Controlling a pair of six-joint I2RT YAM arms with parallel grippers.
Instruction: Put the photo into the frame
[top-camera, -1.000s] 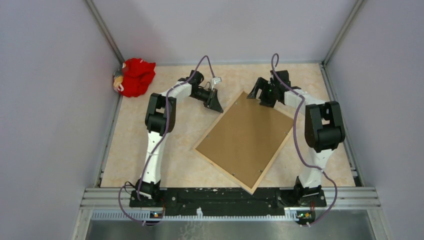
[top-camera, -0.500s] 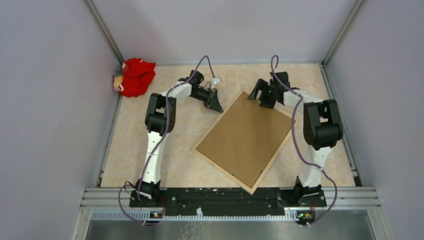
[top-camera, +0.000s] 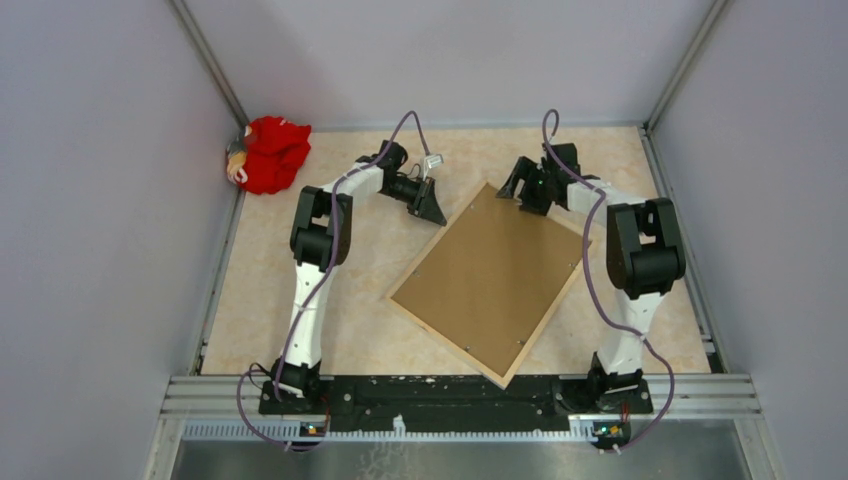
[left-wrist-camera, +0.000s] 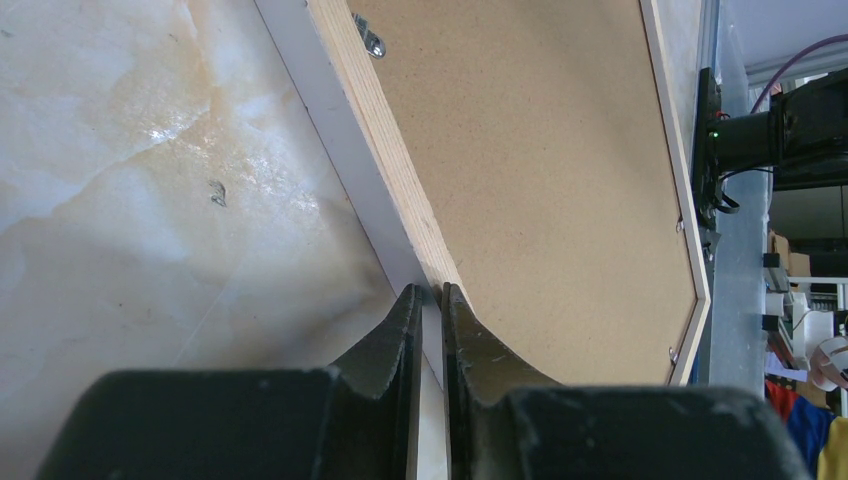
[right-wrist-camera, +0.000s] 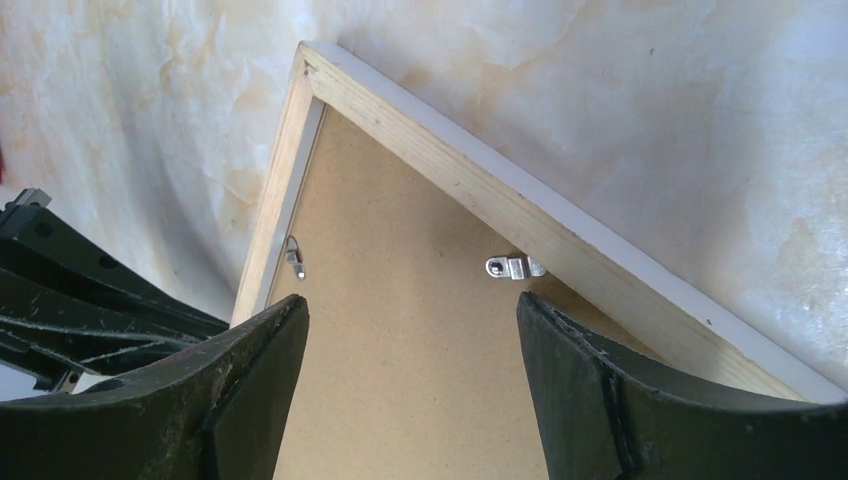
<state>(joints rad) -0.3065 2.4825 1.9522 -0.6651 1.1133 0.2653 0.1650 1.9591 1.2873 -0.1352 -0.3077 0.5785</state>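
the frame lies flat and face down on the table, turned cornerwise, with its brown backing board uppermost inside the pale wood rim. the left gripper sits at the frame's far-left edge. its fingers are almost pressed together, with only a thin slit between them, and their tips touch the wood rim where it meets the white outer side. whether they nip any of that rim i cannot tell. the right gripper hangs over the frame's far corner with its fingers spread wide, one to each side above the backing board. a small metal clip on the frame's inner rim lies between them, close to the right-hand finger in the wrist view. a red cloth bundle lies well apart from the frame, beyond its left side.
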